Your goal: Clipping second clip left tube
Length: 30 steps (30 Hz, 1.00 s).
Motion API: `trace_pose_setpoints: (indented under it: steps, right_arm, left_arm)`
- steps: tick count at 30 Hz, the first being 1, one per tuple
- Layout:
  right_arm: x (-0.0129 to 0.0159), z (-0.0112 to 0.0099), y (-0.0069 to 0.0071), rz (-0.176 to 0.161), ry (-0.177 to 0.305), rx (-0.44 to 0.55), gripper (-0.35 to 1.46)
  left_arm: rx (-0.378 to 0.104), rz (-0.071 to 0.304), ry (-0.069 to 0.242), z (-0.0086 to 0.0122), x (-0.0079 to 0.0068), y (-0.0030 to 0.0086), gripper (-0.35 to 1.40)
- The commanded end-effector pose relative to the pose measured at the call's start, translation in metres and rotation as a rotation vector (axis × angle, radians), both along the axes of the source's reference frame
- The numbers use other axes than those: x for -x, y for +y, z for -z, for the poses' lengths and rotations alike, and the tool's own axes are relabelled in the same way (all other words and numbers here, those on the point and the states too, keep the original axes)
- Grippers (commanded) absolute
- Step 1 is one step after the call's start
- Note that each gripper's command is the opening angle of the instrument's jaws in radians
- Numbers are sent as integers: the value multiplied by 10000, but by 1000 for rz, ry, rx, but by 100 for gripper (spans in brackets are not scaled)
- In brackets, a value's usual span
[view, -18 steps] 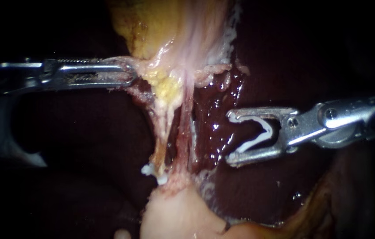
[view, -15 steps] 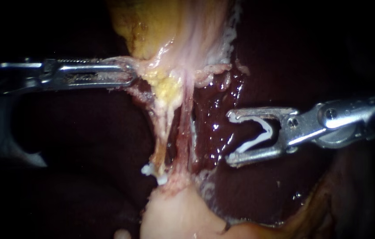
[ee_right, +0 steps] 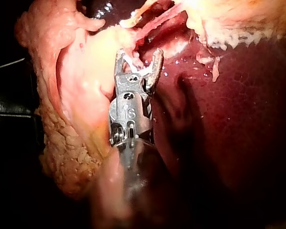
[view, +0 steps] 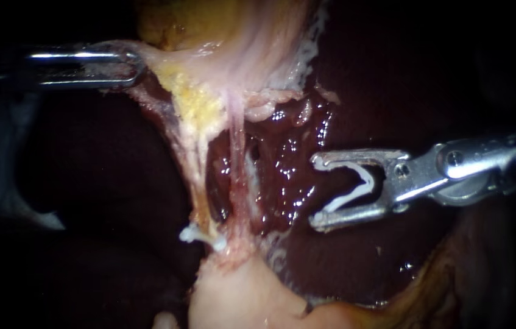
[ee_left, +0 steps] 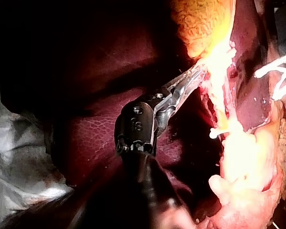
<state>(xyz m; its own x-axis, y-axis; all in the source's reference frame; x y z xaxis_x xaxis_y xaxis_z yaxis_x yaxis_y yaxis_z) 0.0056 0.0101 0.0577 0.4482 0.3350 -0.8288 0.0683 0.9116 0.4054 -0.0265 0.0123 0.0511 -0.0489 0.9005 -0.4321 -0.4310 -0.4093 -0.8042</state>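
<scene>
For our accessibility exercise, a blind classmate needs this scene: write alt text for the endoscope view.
The right instrument holds an open white clip in its jaws, apart from the stretched left tube, which bears a fastened clip low down. The left instrument, jaws shut on pale tissue, holds it taut above the dark liver.

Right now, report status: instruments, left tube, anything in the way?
Left instrument shut on tissue. Right instrument holds open clip, clear of tubes. Left tube bears one fitted clip. Right tube between.

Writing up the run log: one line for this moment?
left instrument: shut on tissue | right instrument: holds loaded clip, short of left tube | seated clip: on left tube
</scene>
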Motion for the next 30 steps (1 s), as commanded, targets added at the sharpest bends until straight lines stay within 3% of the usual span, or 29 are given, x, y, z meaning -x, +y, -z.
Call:
trace_pose_setpoints:
  steps: [1, 6, 17, 30]
  right_arm:
    - [-3, 0, -2, 4, 3, -2, 50]
    - [-32, -2, -19, 33, 21, -3, 50]
    - [-87, -26, -42, 41, 43, -76, 50]
    - [-115, -72, -38, 41, 46, -115, 50]
  left_arm:
    - [2, 1, 0, -2, 1, -1, -35]
    - [3, 2, 0, -2, 1, -2, -35]
    - [4, 4, 2, 0, 3, -6, -35]
    - [5, 5, 3, -1, 4, -8, -35]
